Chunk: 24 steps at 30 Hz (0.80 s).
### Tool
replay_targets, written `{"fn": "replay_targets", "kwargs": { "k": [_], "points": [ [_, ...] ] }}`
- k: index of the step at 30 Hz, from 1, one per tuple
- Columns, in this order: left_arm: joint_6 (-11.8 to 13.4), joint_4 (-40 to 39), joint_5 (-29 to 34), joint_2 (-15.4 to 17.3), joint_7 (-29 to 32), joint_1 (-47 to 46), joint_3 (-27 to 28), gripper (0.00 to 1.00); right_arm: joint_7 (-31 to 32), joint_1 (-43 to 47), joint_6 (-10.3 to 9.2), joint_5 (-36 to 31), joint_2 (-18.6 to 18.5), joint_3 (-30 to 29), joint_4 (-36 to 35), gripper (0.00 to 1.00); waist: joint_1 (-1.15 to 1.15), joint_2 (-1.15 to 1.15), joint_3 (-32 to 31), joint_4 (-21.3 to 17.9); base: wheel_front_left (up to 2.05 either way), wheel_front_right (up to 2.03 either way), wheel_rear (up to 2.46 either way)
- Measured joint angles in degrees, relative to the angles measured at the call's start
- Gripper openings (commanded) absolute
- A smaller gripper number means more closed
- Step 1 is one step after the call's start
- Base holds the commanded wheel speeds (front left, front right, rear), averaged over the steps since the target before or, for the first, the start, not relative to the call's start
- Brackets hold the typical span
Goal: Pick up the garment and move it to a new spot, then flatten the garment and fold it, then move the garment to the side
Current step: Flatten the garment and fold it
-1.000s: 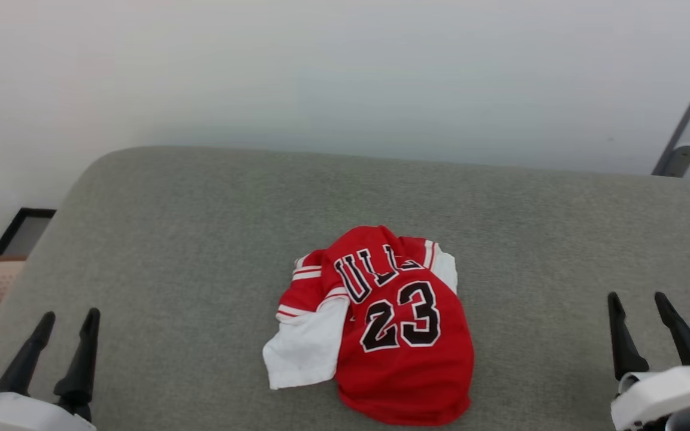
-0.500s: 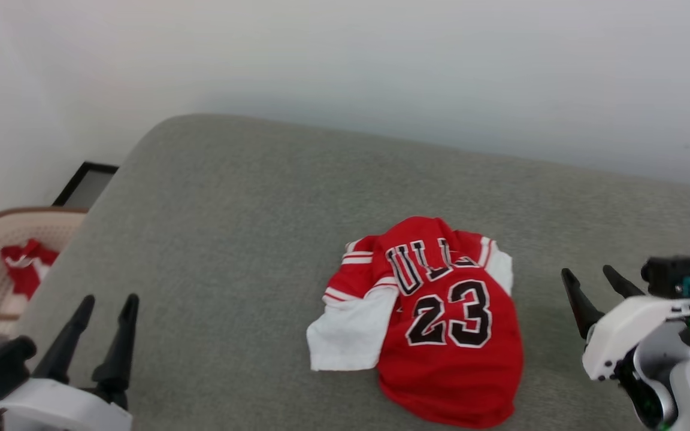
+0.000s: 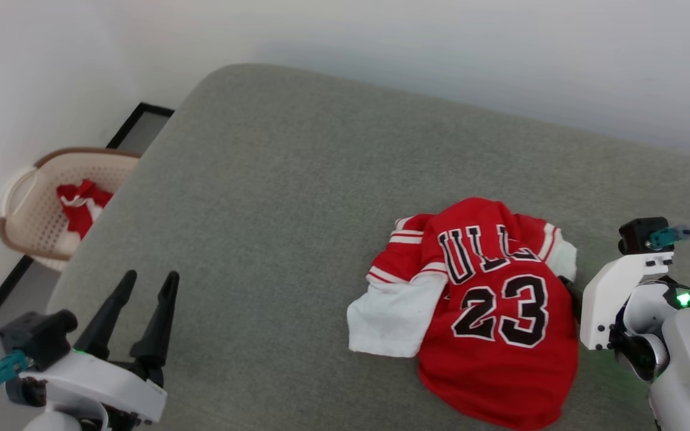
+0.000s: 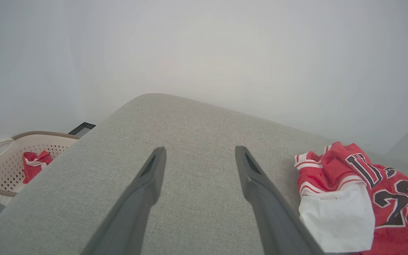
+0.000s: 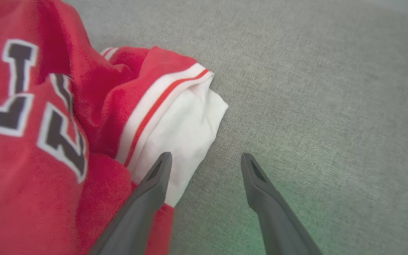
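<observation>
On the grey padded surface (image 3: 273, 179): the garment (image 3: 489, 299) lies in a crumpled heap, toward the robot's right; number 23 and part of the lettering face up; one white sleeve (image 3: 393, 317) is spread out at its left side, the other sleeve (image 5: 190, 120) is bunched at its right side
Task progress (my judgement): hardly begun; garment is not lifted, not flat, not folded; no step looks finished
Left to do: grasp it and carry it to a new spot; flatten; fold; put it aside; i.e. practically everything
Step in hand (judgement): approach for the first pick-up, w/ the right arm
Right gripper (image 5: 207, 156): jaws wide apart, holding nothing; in the right wrist view one finger is over the edge of the bunched sleeve, the other over bare grey cloth; whether a tip touches the fabric, I cannot tell
Right arm pose: in the head view its white wrist (image 3: 611, 299) stands just beside the garment's right edge; the fingers are mostly hidden behind it
Left gripper (image 3: 150, 276): also spread open and empty; fingers point up the head view, above the near left part of the surface, well apart from the garment
Beside the surface, at left: a pale basket (image 3: 36, 224) on the floor w/ some red cloth (image 3: 81, 206) inside; not part of this step, as far as I judge
</observation>
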Motion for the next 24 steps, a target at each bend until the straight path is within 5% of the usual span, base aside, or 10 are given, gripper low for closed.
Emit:
{"fn": "replay_targets", "kwargs": {
  "k": [5,6,7,15,24],
  "points": [
    [-0.69,1.59,0.33,-0.93,-0.07,-1.60,-0.30,1.00,2.46,-3.10,0.00,-0.14,0.08,1.58,5.67,1.00,0.00,0.00,1.54,1.78,0.00,0.00,0.00],
    [-0.96,1.93,0.33,-1.04,-0.08,-1.71,-0.29,1.00,2.70,-3.94,0.00,-0.42,-0.08,1.68,6.78,0.87,0.00,0.00,1.81,2.03,0.00,0.00,0.00],
    [-1.03,2.23,0.34,-1.30,-0.08,-1.86,-0.30,1.00,2.97,-4.77,0.00,-0.49,-0.14,1.80,7.81,0.00,0.00,0.00,2.05,2.27,0.00,0.00,0.00],
    [-1.55,4.31,0.36,-2.19,-0.23,-2.19,0.62,1.00,-0.13,-8.12,0.01,-0.64,-0.07,2.14,12.83,0.00,0.00,0.00,2.32,2.29,0.00,0.00,0.00],
    [-1.01,3.56,0.43,-1.00,-0.33,0.23,2.60,1.00,-0.71,-8.68,0.01,1.31,-3.81,3.96,9.53,0.00,0.00,0.00,0.38,-1.17,0.00,0.00,0.00]
  ]
}}
